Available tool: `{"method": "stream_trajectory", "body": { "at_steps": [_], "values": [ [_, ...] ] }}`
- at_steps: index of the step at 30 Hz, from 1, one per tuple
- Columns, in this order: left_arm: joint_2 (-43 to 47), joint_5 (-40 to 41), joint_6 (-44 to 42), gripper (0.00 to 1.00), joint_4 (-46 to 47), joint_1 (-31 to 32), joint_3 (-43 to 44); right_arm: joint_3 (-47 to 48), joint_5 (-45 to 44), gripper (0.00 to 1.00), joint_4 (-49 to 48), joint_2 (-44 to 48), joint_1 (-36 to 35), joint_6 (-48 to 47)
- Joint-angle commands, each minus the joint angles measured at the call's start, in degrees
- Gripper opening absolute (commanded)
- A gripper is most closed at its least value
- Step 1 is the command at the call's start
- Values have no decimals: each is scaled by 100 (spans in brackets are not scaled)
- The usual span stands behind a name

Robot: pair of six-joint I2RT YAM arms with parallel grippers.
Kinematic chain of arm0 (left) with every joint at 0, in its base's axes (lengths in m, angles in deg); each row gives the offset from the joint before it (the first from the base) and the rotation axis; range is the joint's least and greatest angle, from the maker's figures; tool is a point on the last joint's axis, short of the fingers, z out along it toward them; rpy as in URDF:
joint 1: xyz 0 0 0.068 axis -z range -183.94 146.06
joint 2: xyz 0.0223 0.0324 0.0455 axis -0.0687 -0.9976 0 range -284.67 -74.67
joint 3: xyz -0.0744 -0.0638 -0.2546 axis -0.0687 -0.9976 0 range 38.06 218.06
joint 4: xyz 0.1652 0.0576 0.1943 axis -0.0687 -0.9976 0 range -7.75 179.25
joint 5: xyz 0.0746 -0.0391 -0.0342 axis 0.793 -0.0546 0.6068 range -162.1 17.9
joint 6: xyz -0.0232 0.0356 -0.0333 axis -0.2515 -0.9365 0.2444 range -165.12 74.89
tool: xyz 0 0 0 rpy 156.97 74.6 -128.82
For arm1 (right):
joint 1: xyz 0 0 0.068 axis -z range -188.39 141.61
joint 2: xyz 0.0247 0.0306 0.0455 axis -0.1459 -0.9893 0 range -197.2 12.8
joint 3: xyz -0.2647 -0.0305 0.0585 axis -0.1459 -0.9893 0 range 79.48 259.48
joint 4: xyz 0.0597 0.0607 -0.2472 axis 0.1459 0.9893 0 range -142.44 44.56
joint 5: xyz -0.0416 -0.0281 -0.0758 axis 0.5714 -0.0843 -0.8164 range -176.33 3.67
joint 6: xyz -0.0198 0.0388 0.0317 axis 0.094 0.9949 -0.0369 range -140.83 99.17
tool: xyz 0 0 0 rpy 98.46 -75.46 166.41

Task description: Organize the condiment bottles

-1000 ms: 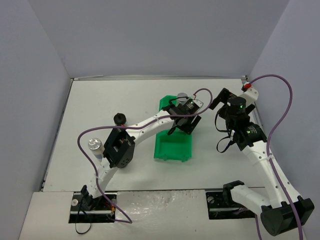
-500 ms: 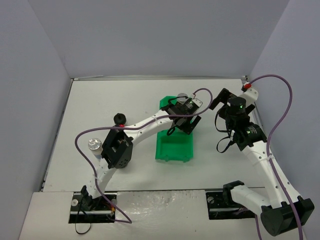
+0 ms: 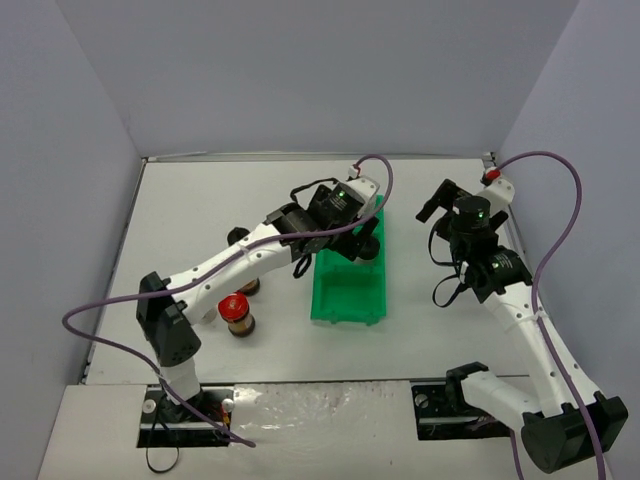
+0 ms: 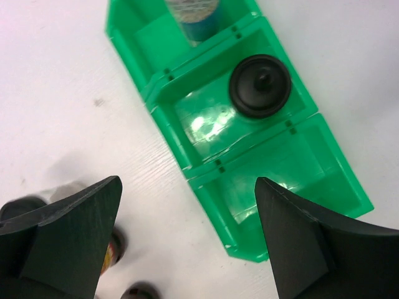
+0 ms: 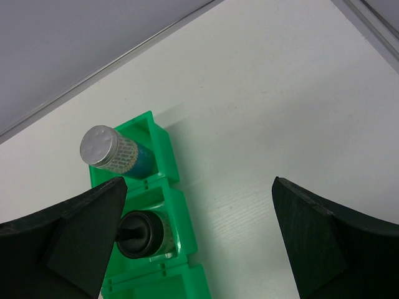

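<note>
Left fingers (image 4: 62,243) are spread wide with nothing between them. I see them hanging over the bin (image 4: 163,121), which lies on the table (image 3: 200,200).

Right fingers (image 5: 62,237) are just as wide and hold nothing. They sit to the right of the bin, apart from it.

The bin has three compartments in a row.
- Far end compartment: silver-capped jar (image 5: 111,151), upright.
- Middle compartment: black-capped jar (image 4: 260,86), upright.

Left of the bin, on the table:
- Red-capped jar (image 3: 238,314) stands upright, well apart from the bin.
- Dark jar (image 3: 248,287) is just behind it, half under the left arm. I cannot tell its cap colour.
- Second black-capped jar (image 3: 237,237) is farther back, at the arm's edge.
</note>
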Motion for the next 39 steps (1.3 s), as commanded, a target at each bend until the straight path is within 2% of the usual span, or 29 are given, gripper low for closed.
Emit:
{"method": "stream_trajectory", "body": {
  "at_steps": [1, 2, 6, 10, 12, 17, 25, 29, 39],
  "values": [
    [940, 1085, 394, 86, -239, -226, -121, -8, -32, 100, -326, -25, -14, 60],
    [944, 1302, 579, 86, -246, -232, -120, -9, -31, 100, -334, -25, -14, 60],
    [1111, 1825, 1436, 87, -1105, -1206, -43, -4, 98, 100, -402, -109, -14, 73],
    [1092, 2197, 1576, 96, -1242, -1605, -176, 9, 170, 100, -431, -152, -23, 69],
    [1069, 2231, 1698, 97, -1258, -1823, -270, 17, 163, 100, -431, -125, -15, 61],
    [876, 1681, 1885, 97, -1169, -2472, -571, 32, 127, 100, -422, -92, -14, 16],
    [593, 773, 2147, 97, -502, -3000, -1518, 99, 153, 100, -431, -139, -14, -24],
    [511, 361, 2170, 97, -97, -3126, -1881, 121, 160, 100, -424, -139, -21, -46],
    [223, 85, 2135, 97, 200, -3187, -2030, 148, 193, 100, -424, -201, -21, -35]
  ]
}}
